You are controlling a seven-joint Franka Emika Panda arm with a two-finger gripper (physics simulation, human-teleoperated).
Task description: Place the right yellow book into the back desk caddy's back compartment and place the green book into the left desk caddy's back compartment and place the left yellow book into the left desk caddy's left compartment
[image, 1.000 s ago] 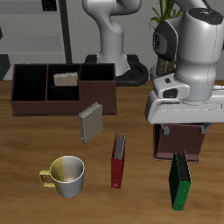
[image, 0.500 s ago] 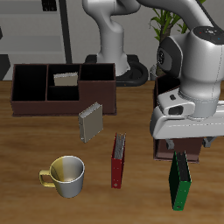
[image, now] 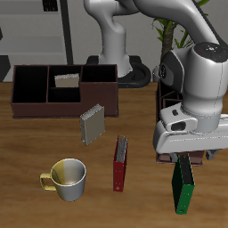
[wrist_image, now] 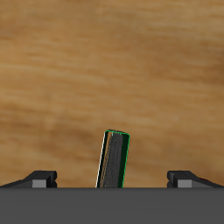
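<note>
One wooden table [image: 36, 147] carries the whole setup. One robot arm [image: 200, 85] stands over it, bent down toward the front edge.

Two dark brown desk caddies are present. The back desk caddy [image: 62, 89] is the larger, with several compartments; a pale yellow book [image: 67, 79] stands in its rear middle compartment, and the other compartments I can see look bare. The right desk caddy [image: 166, 111] is mostly hidden behind the arm, so its contents cannot be told.

Four books counted: the one in the back caddy, a second yellow book [image: 92, 124] standing upright on the table in front of that caddy, one red book [image: 119, 162] upright beside the mug, and one green book [image: 183, 183] upright near the table's front edge. One yellow-and-white mug [image: 66, 178] stands near the front edge, well apart from the green book.

One gripper [image: 185, 158] hangs directly above the green book. In the wrist view the fingers [wrist_image: 39, 178] stand apart on either side of the book's top edge [wrist_image: 114, 159], not touching it.

Compared with a second ago, the arm has come down and forward; the gripper body now covers the right caddy's front and the book's upper end. Books and mug are unmoved.
</note>
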